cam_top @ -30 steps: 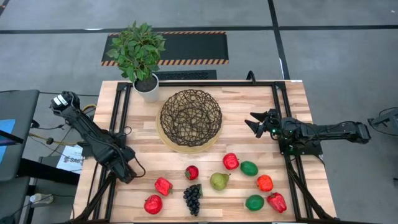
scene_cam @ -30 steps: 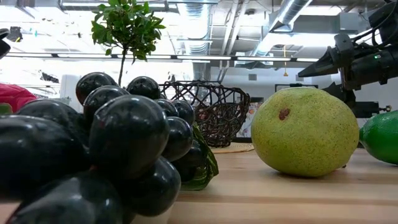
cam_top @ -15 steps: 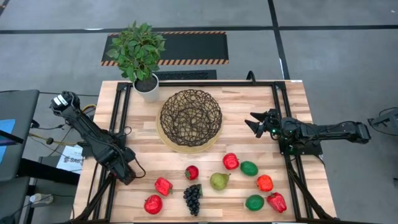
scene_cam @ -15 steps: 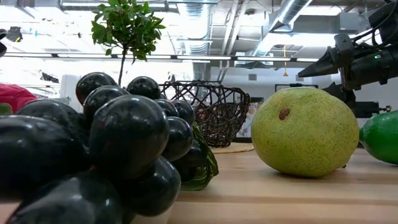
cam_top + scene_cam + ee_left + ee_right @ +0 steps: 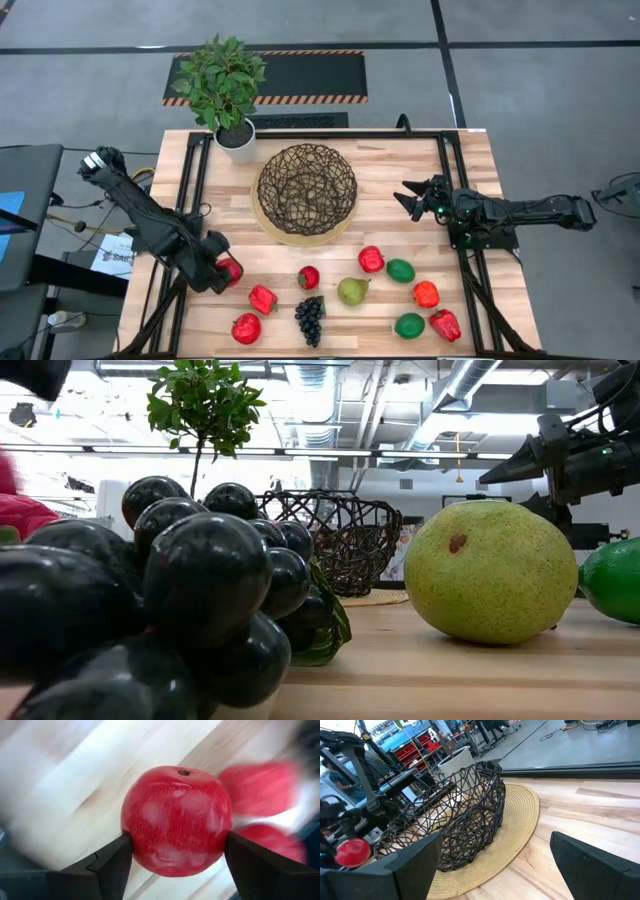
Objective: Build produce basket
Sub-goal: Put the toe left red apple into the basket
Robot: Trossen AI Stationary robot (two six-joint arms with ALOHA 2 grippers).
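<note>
Red against the pale wood, the apple (image 5: pixel 176 820) sits clamped between your left gripper (image 5: pixel 222 272)'s two dark fingers (image 5: pixel 107 865), one pressed on each side of it. From above, that gripper is at the left side of the table (image 5: pixel 470 160), beside the other red pieces (image 5: pixel 262 298) in the near row. Your basket (image 5: pixel 305 190) rests on its tan round base at the middle of the table, toward the far edge, with the potted plant (image 5: pixel 228 90) just beyond its left side. You can see nothing lying inside the woven bowl. The remaining produce is spread along the near edge: the grape bunch (image 5: pixel 309 319), the pear (image 5: pixel 351 291), green pieces (image 5: pixel 400 270) and an orange one (image 5: pixel 426 294). Your right gripper (image 5: pixel 408 198) hovers to the right of the basket, pointed at it, its fingers spread wide with nothing between them.
</note>
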